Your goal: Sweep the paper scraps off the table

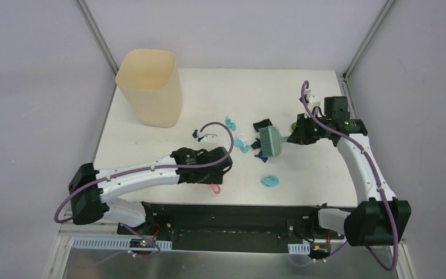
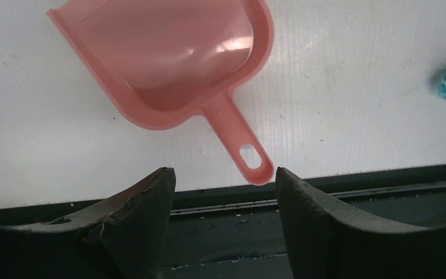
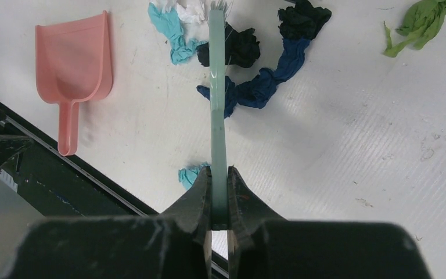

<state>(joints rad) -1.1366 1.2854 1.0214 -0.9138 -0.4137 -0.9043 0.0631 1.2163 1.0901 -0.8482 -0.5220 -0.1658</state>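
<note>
Paper scraps lie mid-table: a light blue wad point(image 1: 270, 181) alone near the front, and a cluster of light blue point(image 1: 241, 142), black point(image 1: 261, 124) and dark blue ones by the teal brush point(image 1: 271, 141). My right gripper point(image 1: 295, 135) is shut on the brush handle point(image 3: 218, 116) and holds it edge-on over the black point(image 3: 238, 46) and dark blue point(image 3: 261, 87) scraps. A green scrap point(image 3: 421, 20) lies apart. My left gripper point(image 2: 220, 174) is open and empty over the table's front edge, with the tip of the pink dustpan point(image 2: 168, 58) handle just ahead of its right finger.
A tall cream bin point(image 1: 151, 87) stands at the back left of the white table point(image 1: 220, 87). In the top view the dustpan is mostly hidden under my left wrist, with only its handle tip point(image 1: 215, 188) showing. The black front edge point(image 2: 354, 180) runs just beneath my left fingers.
</note>
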